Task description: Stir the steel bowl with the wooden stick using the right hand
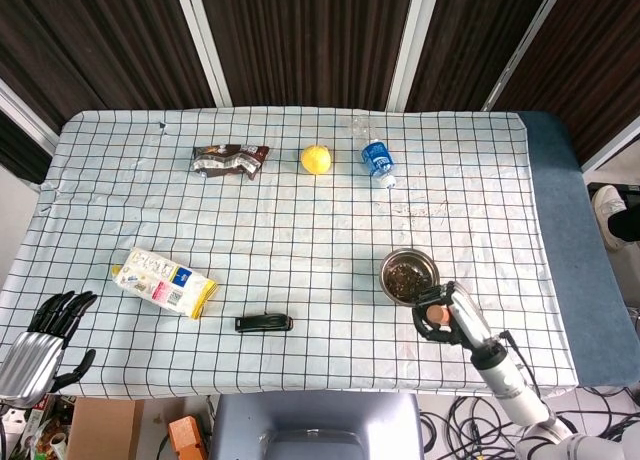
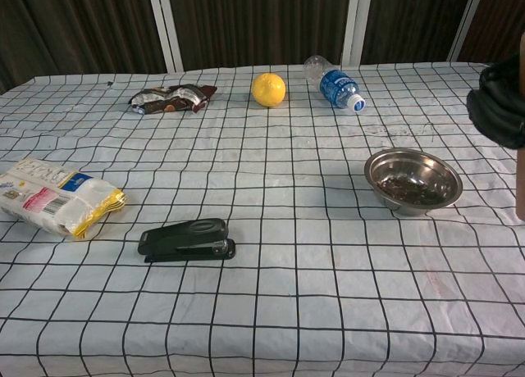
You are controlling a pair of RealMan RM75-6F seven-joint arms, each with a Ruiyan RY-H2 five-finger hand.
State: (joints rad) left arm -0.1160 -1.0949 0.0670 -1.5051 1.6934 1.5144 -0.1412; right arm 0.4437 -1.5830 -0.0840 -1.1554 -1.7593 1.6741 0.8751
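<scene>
The tabletop (image 1: pixel 480 180) carries one steel bowl (image 1: pixel 408 277), one lemon (image 1: pixel 316 159), one plastic bottle (image 1: pixel 374 152) and one black stapler (image 1: pixel 264 323). There are two snack packets: one brown wrapper (image 1: pixel 230 160), one white-and-yellow bag (image 1: pixel 164 281). One wooden stick (image 1: pixel 434 313) shows.

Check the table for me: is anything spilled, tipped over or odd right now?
The water bottle lies on its side near the lemon. The steel bowl sits upright with dark bits inside; a few are scattered on the cloth behind it.
</scene>
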